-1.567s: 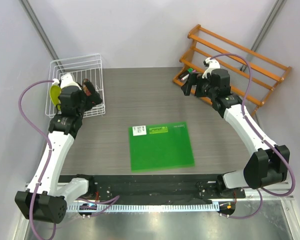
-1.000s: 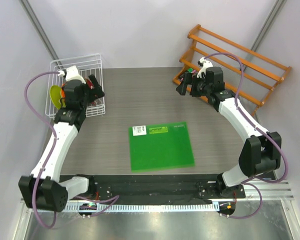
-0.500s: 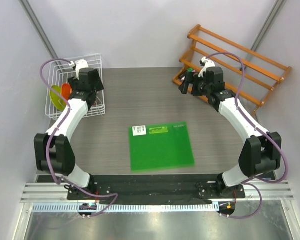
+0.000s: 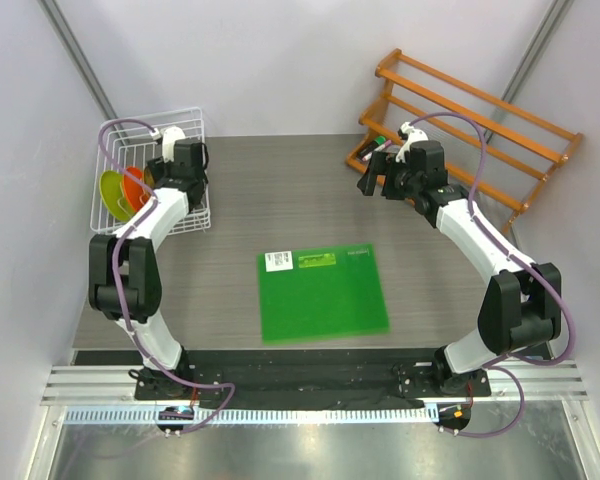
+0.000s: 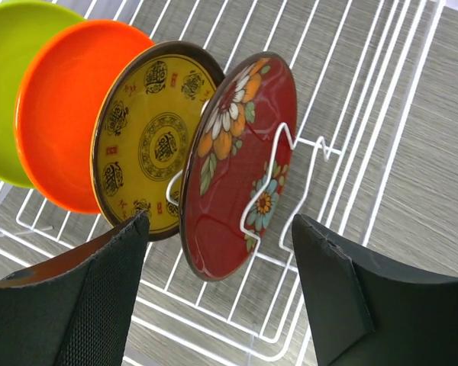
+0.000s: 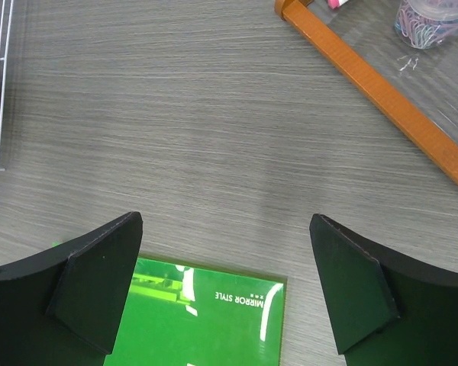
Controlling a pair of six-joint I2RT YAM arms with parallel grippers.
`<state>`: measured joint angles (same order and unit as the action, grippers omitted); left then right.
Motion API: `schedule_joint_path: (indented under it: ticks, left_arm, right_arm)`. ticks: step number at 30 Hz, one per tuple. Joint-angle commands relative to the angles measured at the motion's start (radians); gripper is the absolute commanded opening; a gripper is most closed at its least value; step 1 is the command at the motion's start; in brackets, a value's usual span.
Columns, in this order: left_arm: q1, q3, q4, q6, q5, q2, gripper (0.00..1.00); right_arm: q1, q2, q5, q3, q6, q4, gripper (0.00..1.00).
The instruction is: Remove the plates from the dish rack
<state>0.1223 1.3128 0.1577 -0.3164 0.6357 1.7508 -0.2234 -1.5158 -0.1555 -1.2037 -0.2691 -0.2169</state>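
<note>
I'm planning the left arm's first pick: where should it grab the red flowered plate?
Probably its top rim, from above, pinching both faces: the red plate stands on edge in the rack, last in the row beside the yellow plate.

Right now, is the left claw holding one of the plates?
No, the left gripper is wide open, and the dark red plate stands in the dish rack beyond it, not gripped.
</note>
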Motion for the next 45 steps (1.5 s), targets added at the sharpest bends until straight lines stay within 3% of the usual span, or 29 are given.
schedule_joint_path:
  ticks: [1, 7, 23, 28, 32, 45]
  left_arm:
    - [-0.003, 0.048, -0.073, -0.027, 0.087, 0.019, 0.75]
    - [-0.024, 0.037, -0.078, -0.068, 0.066, 0.041, 0.71]
    - [-0.084, 0.022, -0.053, -0.133, -0.025, 0.064, 0.26]
    - [-0.093, 0.003, -0.058, -0.141, -0.037, 0.062, 0.21]
    - [-0.099, -0.023, -0.072, -0.142, -0.048, 0.058, 0.00]
    - [-0.107, -0.058, -0.066, -0.058, -0.077, -0.068, 0.00]
  right_arm:
    - [-0.005, 0.025, -0.016, -0.003, -0.010, 0.031, 0.96]
    - [-0.005, 0.005, -0.027, -0.007, -0.012, 0.031, 0.96]
    - [-0.004, -0.027, -0.061, -0.014, -0.016, 0.031, 0.95]
    - [-0.004, -0.026, -0.062, -0.008, -0.019, 0.030, 0.95]
    - [-0.004, -0.029, -0.065, -0.010, -0.021, 0.027, 0.95]
    - [-0.004, -0.029, -0.073, -0.005, -0.027, 0.021, 0.95]
